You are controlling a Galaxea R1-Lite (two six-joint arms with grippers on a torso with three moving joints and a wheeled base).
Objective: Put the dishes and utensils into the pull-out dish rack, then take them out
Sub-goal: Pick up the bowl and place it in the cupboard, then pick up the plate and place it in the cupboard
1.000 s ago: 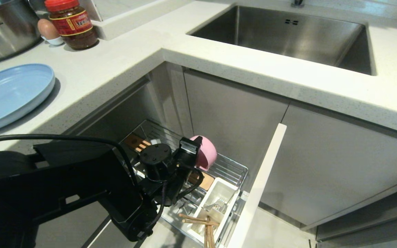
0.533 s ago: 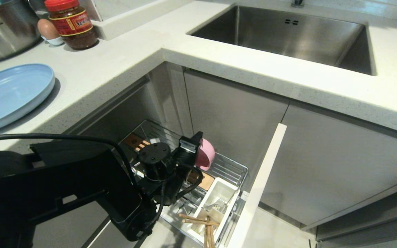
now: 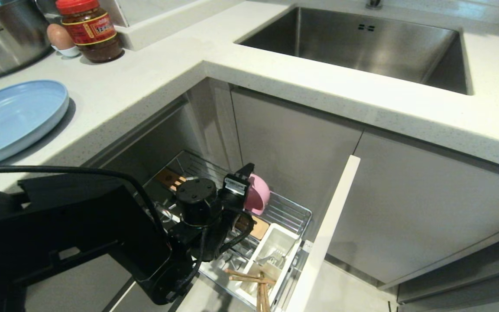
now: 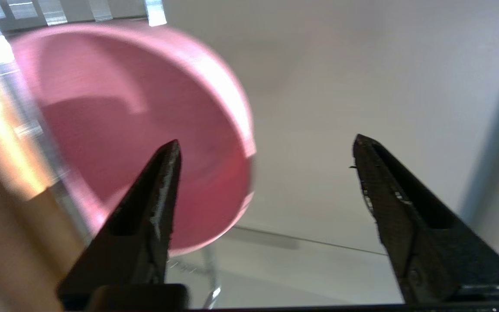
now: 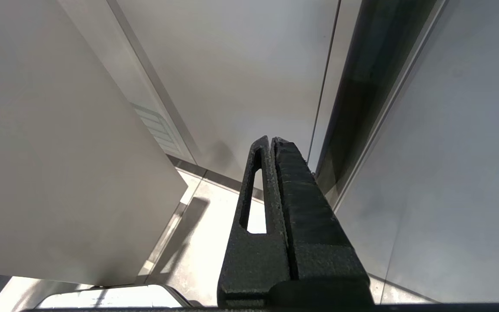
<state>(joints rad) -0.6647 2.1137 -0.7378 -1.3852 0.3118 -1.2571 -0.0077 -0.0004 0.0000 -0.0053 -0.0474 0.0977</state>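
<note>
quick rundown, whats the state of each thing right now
pink bowl: on edge in the rack
left gripper: open, beside the bowl
right gripper: shut, parked
dish rack: pulled out
blue plate: flat on counter
chopsticks: in the rack's white tray

The left arm point(image 3: 80, 234) hid the near-left part of the rack point(image 3: 293, 212) and part of the bowl point(image 3: 259, 195). The plate point(image 3: 11, 117) and chopsticks point(image 3: 260, 286) were cut by the head view's edges. The bowl appeared blurred in the left wrist view.
</note>
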